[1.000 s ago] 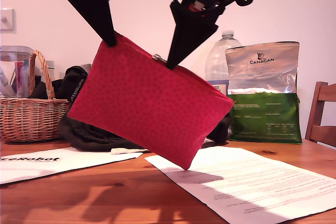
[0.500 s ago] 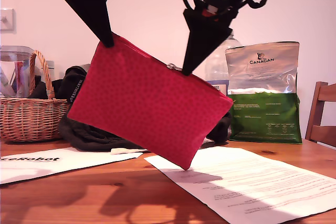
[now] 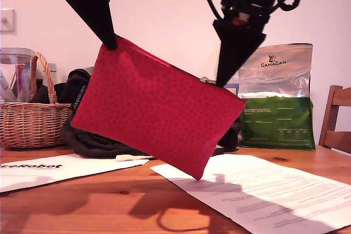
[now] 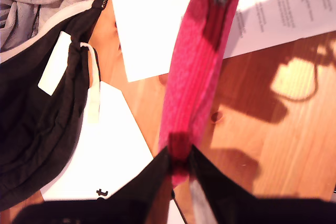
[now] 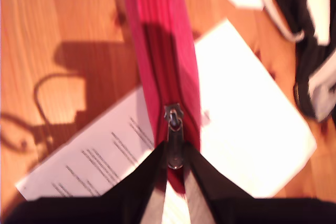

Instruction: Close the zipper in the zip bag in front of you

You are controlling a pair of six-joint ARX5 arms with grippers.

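The zip bag [image 3: 156, 108] hangs in the air above the table [image 3: 82, 201], slung between my two arms with its long zip edge uppermost and sloping down toward the exterior view's right. My first pincer [image 4: 179, 162] is clenched on the high corner of the fabric, at the exterior view's left, and serves as the anchor. My second pincer [image 5: 175, 160] is clenched on the small silver pull tab [image 5: 174, 135] of the zipper [image 5: 168, 66], close to the low corner at the exterior view's right.

The move to come turns on one line: the zip track runs straight from one pincer to the other, along the pouch's long axis, so any pull has to follow that slope rather than go level. In the second wrist view the track ahead of the tab, toward the first pincer, looks drawn together. What little track lies between the tab and the near end of the bag sits under the pincer and cannot be judged (the view is also a little blurred). My guess is that the closing is nearly done, with only a short run left toward the low corner.

A white printed sheet [image 3: 263, 190] lies on the table below the bag, and a Canagan bag [image 3: 277, 100] stands behind.
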